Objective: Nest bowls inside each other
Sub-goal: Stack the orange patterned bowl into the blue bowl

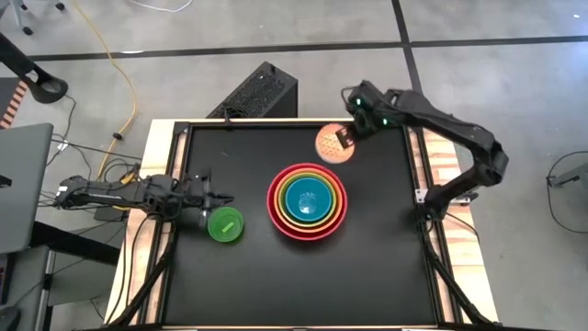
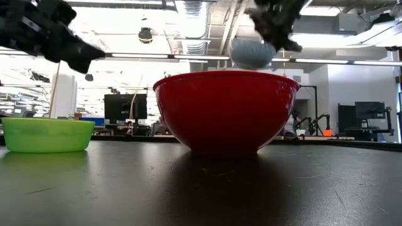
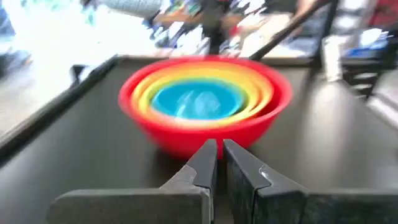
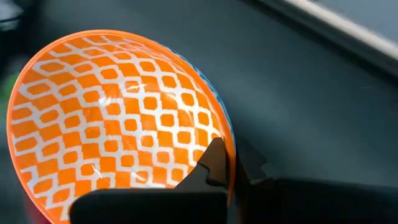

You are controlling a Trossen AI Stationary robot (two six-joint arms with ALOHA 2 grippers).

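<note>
A stack of nested bowls (image 1: pixel 308 202), red outermost, then orange-yellow, lime green and blue innermost, rests on its base at the middle of the black table. A small bright green bowl (image 1: pixel 225 224) stands alone to the stack's left. My right gripper (image 1: pixel 347 136) is shut on a small bowl (image 1: pixel 333 144), orange with a white lattice inside and blue-grey outside, held in the air beyond the stack's far side. My left gripper (image 3: pixel 219 155) hovers shut and level just past the green bowl's far side, pointing at the stack (image 3: pixel 205 102). My right gripper pinches the patterned bowl's rim (image 4: pixel 222 134) with one finger inside the bowl and one outside. The fingers slant down from the table's far right. The bowl (image 2: pixel 251 53) hangs clear of the table, higher than the red bowl's rim (image 2: pixel 226 75), its opening up.
Raised frame rails (image 1: pixel 418 175) border the black table top. The table's near half in front of the bowls is bare. A dark box (image 1: pixel 257 92) and cables lie on the floor beyond the far edge.
</note>
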